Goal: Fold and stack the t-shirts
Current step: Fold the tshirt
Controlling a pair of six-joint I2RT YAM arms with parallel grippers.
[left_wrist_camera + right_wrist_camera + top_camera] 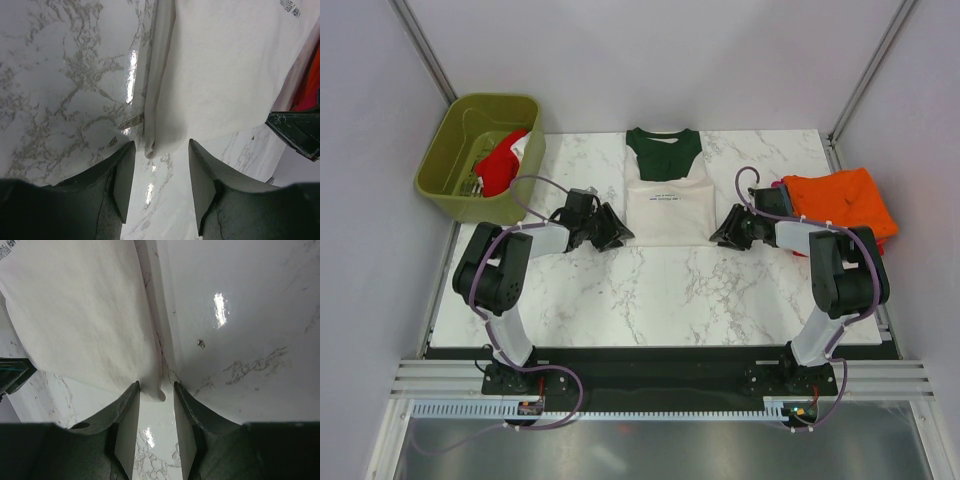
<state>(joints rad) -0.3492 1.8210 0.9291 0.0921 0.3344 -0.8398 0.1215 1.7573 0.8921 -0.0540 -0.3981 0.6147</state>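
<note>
Progress looks to me like roughly the midpoint. The orange shirt lies folded at the right edge of the table, well apart from the work in the middle, so I count that one done. The cream shirt lies flat at the far centre, green collar away from me, its sides already turned in so it reads as a narrow panel. What it lacks, I judge, is the hem-to-collar fold and then a move onto the orange one.

Both arms sit at its near hem. The left gripper is spread wide around the near left corner, with cloth between the fingers but nothing pinched. The right gripper is open more narrowly, the near right corner hanging just between its tips; I see no firm grip there either.

A red shirt is bunched in the green bin at far left, unfolded, with something pale beside it. I cannot make out any other shirts.
</note>
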